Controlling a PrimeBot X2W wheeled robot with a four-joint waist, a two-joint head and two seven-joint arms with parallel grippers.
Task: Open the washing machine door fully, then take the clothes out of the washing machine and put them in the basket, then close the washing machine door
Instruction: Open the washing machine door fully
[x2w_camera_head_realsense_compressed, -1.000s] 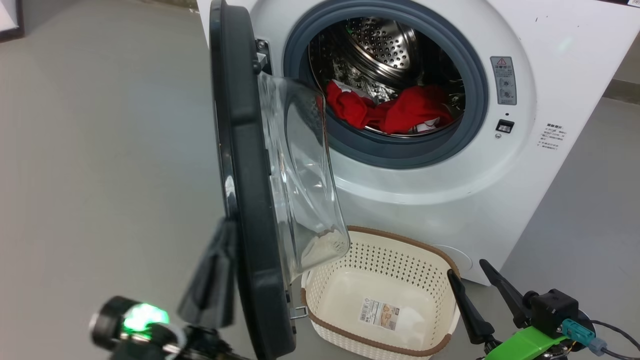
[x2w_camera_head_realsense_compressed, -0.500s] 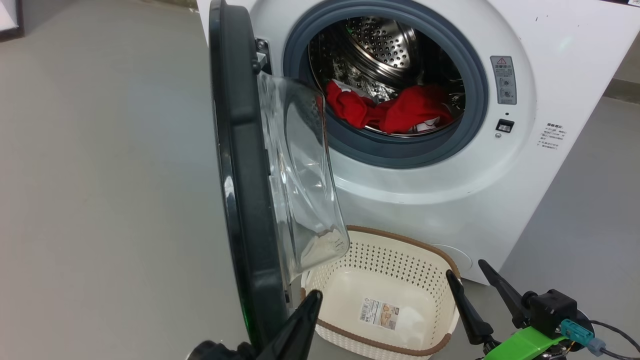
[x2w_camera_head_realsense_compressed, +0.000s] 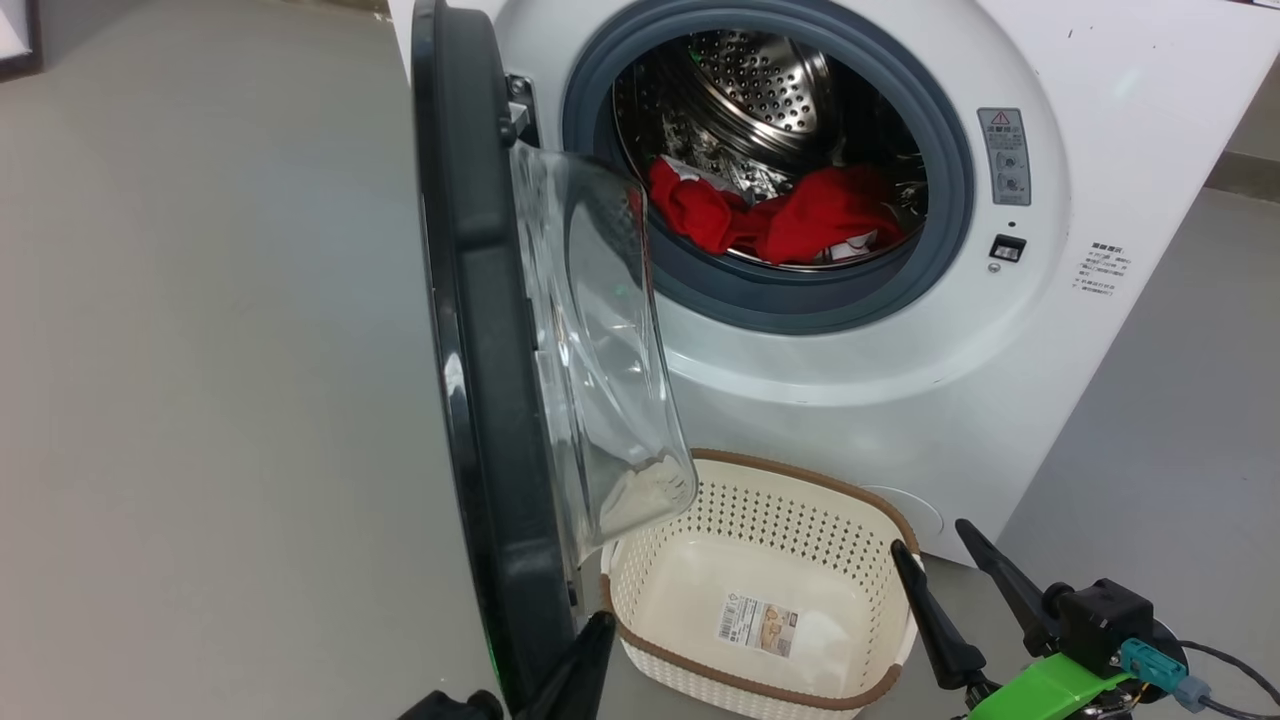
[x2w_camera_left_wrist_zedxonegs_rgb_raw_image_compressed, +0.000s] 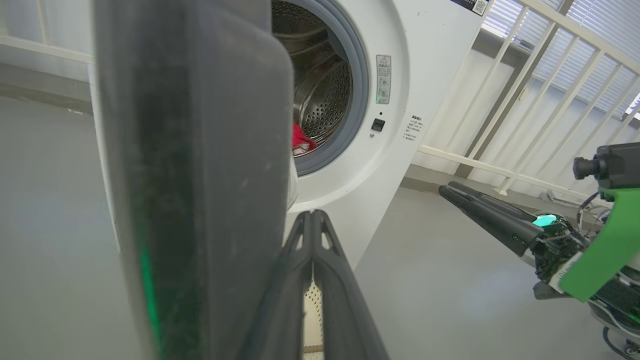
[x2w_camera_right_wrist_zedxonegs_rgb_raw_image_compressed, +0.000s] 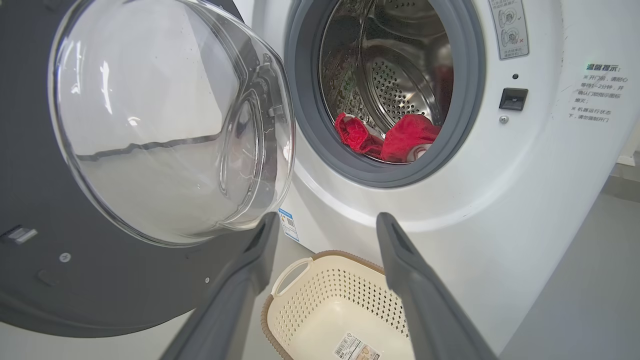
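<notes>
I see the washing machine door (x2w_camera_head_realsense_compressed: 480, 350) edge-on, its bottom rim just beside the basket (x2w_camera_head_realsense_compressed: 800, 473) at 5 o'clock. The clothes (x2w_camera_head_realsense_compressed: 790, 215) lie in the washing machine (x2w_camera_head_realsense_compressed: 1000, 330) drum at 1 o'clock. My left gripper (x2w_camera_head_realsense_compressed: 580, 660), pinched together and empty, sits beside the door's bottom edge. My right gripper (x2w_camera_head_realsense_compressed: 930, 537) gapes wide at 4 o'clock. Bare floor (x2w_camera_head_realsense_compressed: 200, 400) opens at 9 o'clock.

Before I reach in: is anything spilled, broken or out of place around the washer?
Nothing stands out. The washing machine door stands open and looks intact. The clothes lie inside the drum. The basket sits upright on the floor below the opening, empty apart from a sticker.
</notes>
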